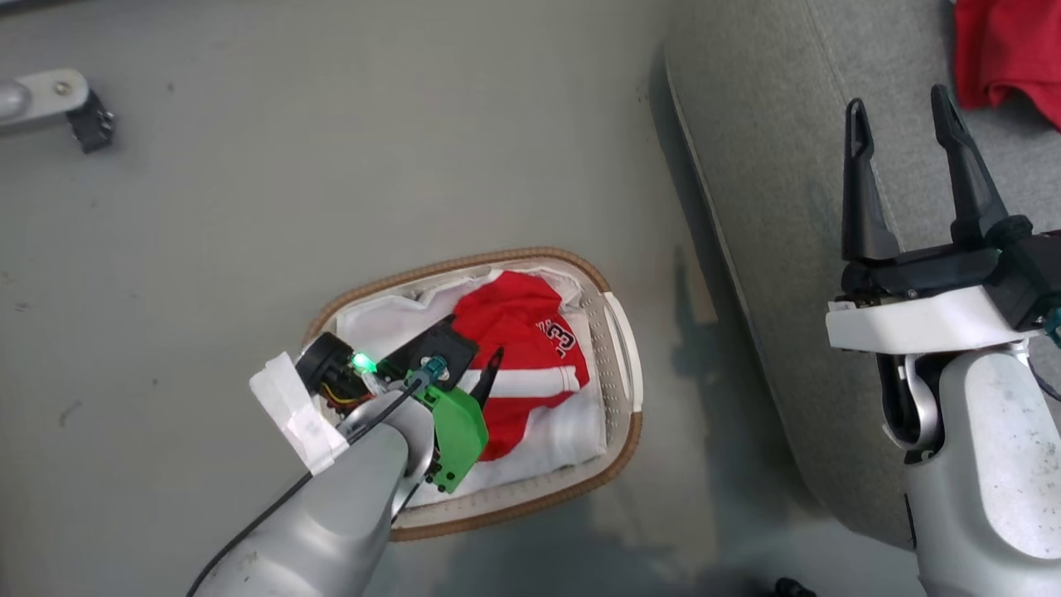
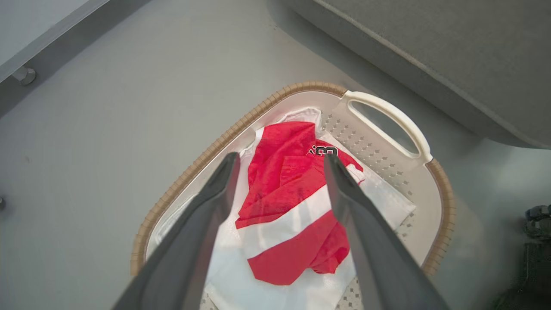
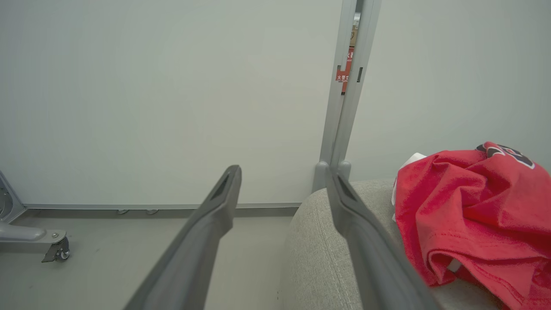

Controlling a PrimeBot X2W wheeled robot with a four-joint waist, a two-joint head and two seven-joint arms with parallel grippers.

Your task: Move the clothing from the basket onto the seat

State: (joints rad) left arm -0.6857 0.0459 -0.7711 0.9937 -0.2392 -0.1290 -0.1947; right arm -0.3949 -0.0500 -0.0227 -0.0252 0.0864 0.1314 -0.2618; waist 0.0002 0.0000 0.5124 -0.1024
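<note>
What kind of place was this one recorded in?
Probably a test room staged like a living space, not a real home: a grey sofa and a laundry basket stand on smooth grey floor, with plain white partition panels and a wheeled metal frame.

Head view: left forearm (image 1: 331, 514) is covering the near-left end of the basket (image 1: 530, 251) and hiding part of the clothing (image 1: 518, 332) there. The dark lettering is showing only in part. Red garment (image 1: 1003, 50) at the far edge of the seat (image 1: 771, 166) is running off the top-right corner.

Left wrist view: left gripper (image 2: 280, 157) fingers are masking both flanks of the clothing. The bottom edge is cutting the basket's near rim. Dark object (image 2: 536, 228) is poking in at the right edge; cannot tell what.

Right wrist view: red label (image 3: 344, 74) by the grey post (image 3: 338, 137) is reading too small.
</note>
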